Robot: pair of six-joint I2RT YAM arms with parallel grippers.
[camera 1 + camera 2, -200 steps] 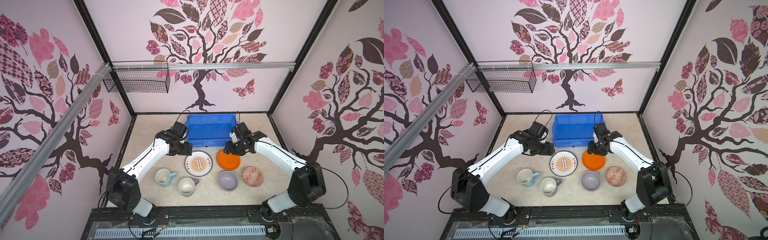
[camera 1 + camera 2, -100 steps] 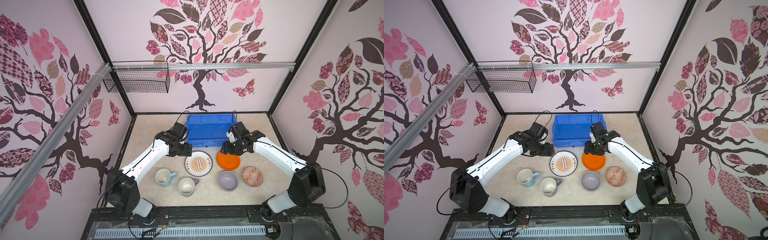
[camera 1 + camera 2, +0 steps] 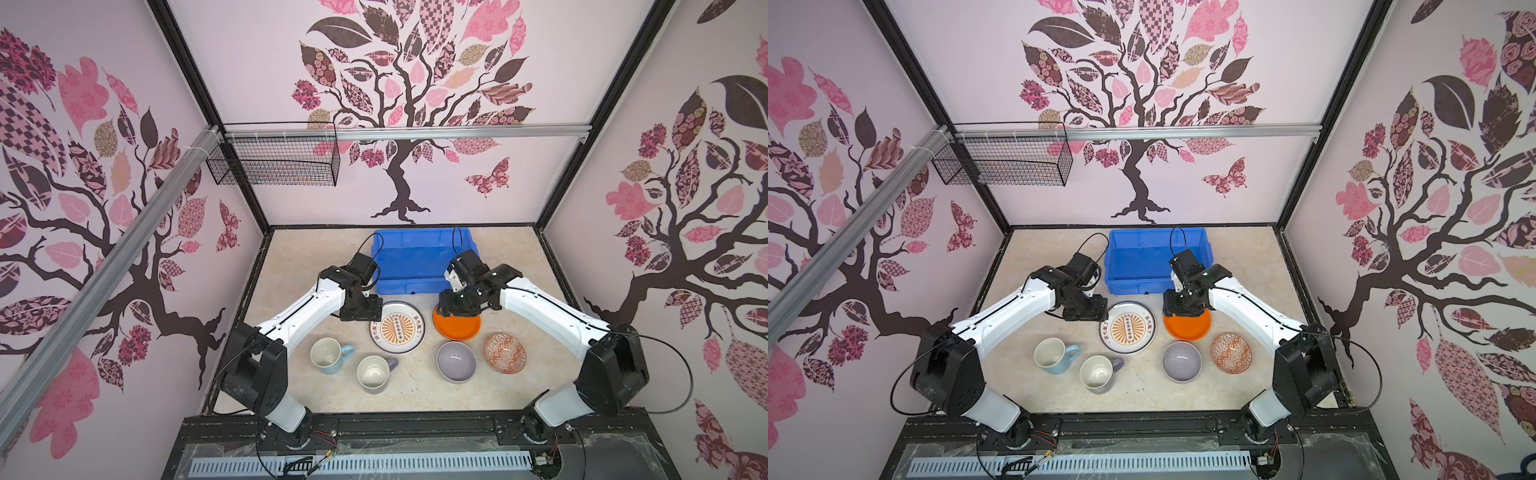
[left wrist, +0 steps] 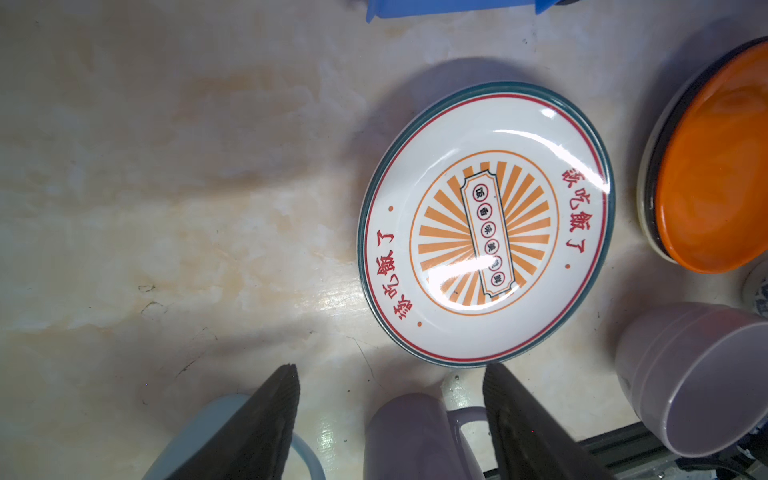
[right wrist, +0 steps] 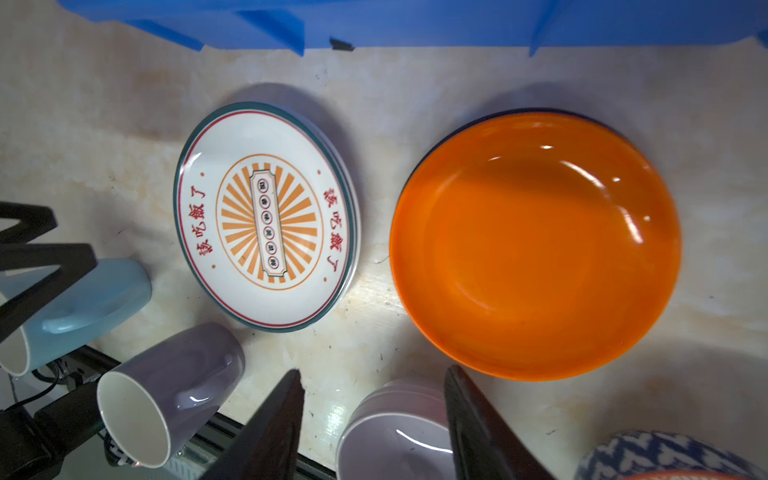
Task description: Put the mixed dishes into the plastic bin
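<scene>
The blue plastic bin [image 3: 419,257] stands at the back of the table, and no dish shows inside it. In front lie the sunburst plate [image 3: 397,328] and the orange plate [image 3: 459,328], which tops a stack with a dark rim under it. Nearer the front stand a light-blue mug [image 3: 328,355], a lavender mug [image 3: 374,374], a lavender bowl [image 3: 456,360] and a patterned bowl [image 3: 505,353]. My left gripper [image 4: 390,370] hangs open just off the sunburst plate's [image 4: 484,220] rim. My right gripper [image 5: 374,370] is open beside the orange plate's [image 5: 536,245] edge. Neither holds anything.
A black wire basket [image 3: 274,160] hangs from the rail on the back wall at the left. Patterned enclosure walls close in both sides of the table. A black frame bar [image 3: 415,424] runs along the front edge.
Both grippers have come down and slightly forward toward their plates, and the right one has shifted left. Both pairs of jaws have narrowed somewhat. The dishes have not moved.
</scene>
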